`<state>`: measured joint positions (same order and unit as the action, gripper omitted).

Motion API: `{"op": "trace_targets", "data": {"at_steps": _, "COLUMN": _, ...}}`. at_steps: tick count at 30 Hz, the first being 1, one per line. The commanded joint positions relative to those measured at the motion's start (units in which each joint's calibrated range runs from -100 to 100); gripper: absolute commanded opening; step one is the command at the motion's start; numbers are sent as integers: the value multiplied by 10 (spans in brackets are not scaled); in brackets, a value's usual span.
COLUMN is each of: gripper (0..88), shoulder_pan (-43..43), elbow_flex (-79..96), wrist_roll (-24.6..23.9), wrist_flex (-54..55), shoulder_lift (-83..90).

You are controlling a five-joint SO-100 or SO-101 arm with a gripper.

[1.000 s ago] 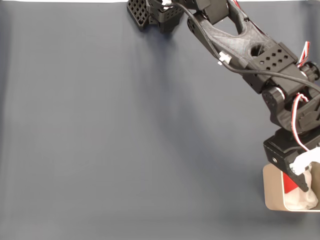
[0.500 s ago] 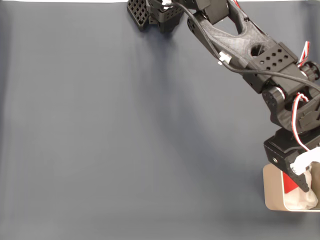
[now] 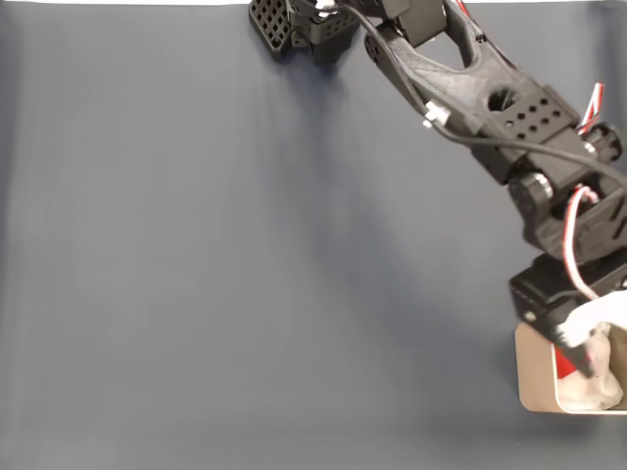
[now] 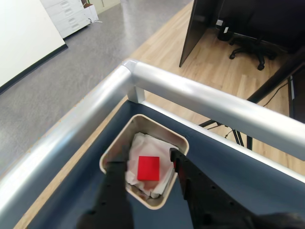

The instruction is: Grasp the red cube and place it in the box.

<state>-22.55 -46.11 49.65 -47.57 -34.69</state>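
In the wrist view the red cube (image 4: 148,168) lies on the white lining inside the beige box (image 4: 162,126). My gripper (image 4: 148,153) hangs open above the box, one black finger on each side of the cube and neither touching it. In the fixed view the box (image 3: 534,382) sits at the lower right edge. There my gripper (image 3: 586,343) hovers over it and hides most of the cube (image 3: 561,364), which shows as a thin red sliver.
A dark blue-grey cloth (image 3: 245,245) covers the table, bare to the left of the box. The arm's base (image 3: 294,29) stands at the top edge. A silver rail (image 4: 200,100) runs along the table edge just beyond the box, with floor past it.
The arm has shifted slightly left and down in the fixed view. It now covers more of the red cube than before.
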Motion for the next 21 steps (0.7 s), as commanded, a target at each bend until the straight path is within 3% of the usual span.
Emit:
{"op": "trace_targets", "data": {"at_steps": 1, "gripper": 0, "shoulder_pan": 56, "elbow_flex": 41, "wrist_roll": 3, "wrist_flex": 33, "shoulder_lift": 88}}
{"op": "trace_targets", "data": {"at_steps": 12, "gripper": 0, "shoulder_pan": 230, "elbow_flex": 289, "wrist_roll": 11, "wrist_flex": 72, "shoulder_lift": 330}}
{"op": "trace_targets", "data": {"at_steps": 21, "gripper": 0, "shoulder_pan": 248, "elbow_flex": 727, "wrist_roll": -6, "wrist_flex": 70, "shoulder_lift": 745}}
